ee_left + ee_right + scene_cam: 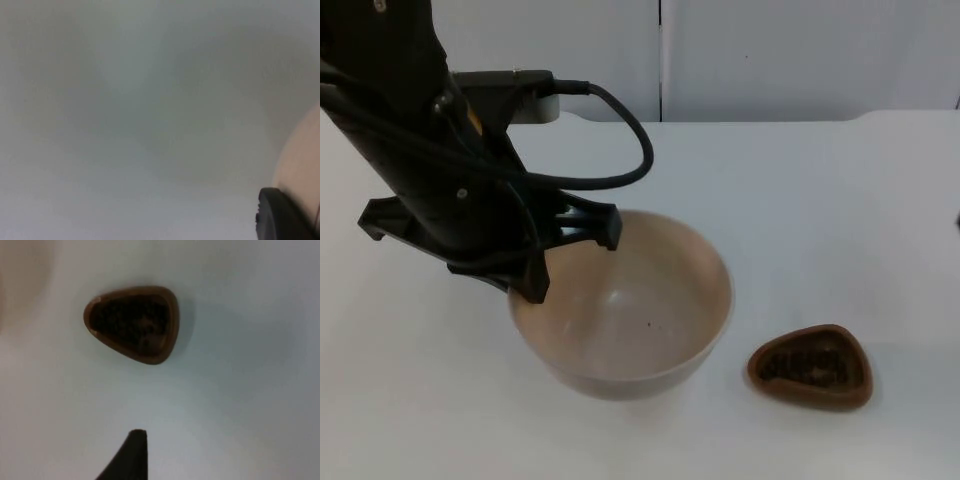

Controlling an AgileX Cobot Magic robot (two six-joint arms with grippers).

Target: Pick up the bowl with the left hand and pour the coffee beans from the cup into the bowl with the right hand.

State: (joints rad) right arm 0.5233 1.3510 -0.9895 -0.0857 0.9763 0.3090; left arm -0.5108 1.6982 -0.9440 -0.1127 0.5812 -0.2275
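Observation:
A wide beige bowl (640, 310) stands near the middle of the white table, with a dark speck or two inside. My left gripper (572, 262) hangs over the bowl's back-left rim and looks open, one fingertip (534, 288) at the left rim and the other over the inside. In the left wrist view a strip of the bowl (302, 160) shows beside a black fingertip (280, 215). A brown, rounded-triangular cup (812, 366) full of dark coffee beans stands to the right of the bowl. My right gripper (132, 457) hovers above the cup (132, 322), apart from it.
The white table top (840, 220) reaches back to the grey partition wall (770, 55). The left arm (410, 150) crosses the back-left part of the table, with a black cable looping above the bowl.

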